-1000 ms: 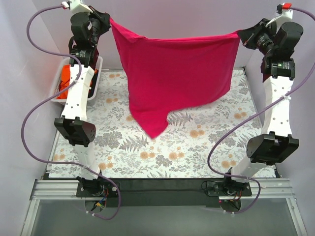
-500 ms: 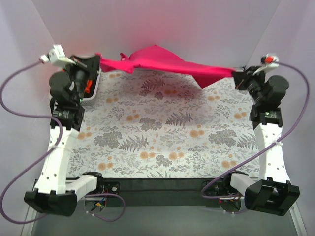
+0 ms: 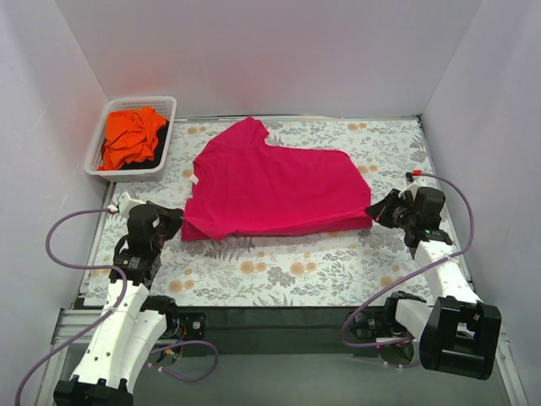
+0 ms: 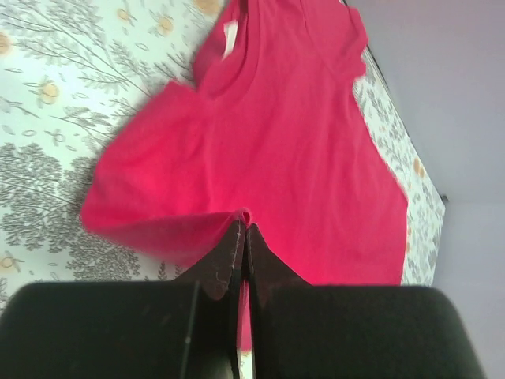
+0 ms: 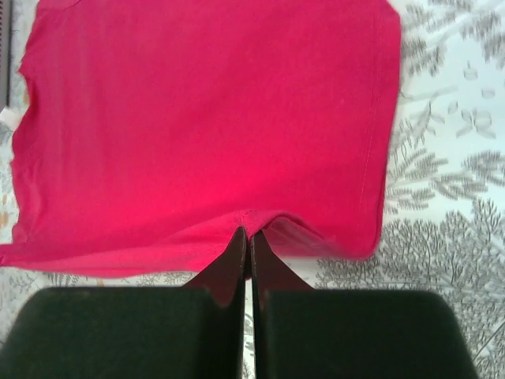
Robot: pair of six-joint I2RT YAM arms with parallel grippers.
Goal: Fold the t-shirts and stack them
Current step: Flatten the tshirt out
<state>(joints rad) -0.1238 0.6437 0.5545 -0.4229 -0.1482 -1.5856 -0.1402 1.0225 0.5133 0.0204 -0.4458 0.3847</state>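
The left pincer [image 4: 243, 224] and right pincer [image 5: 246, 234] each clamped the pink shirt [image 3: 270, 186], apparently flat on the tabletop [image 3: 296, 269].

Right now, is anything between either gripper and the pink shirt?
Nothing visible. The left gripper and right gripper are each shut on the near edge of the pink shirt, which lies spread on the table. The basket with the orange shirt sits apart at the far left.

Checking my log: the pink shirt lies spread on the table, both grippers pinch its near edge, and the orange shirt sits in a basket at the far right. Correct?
No: the top external view shows the basket with the orange shirt at the far left. The rest holds.
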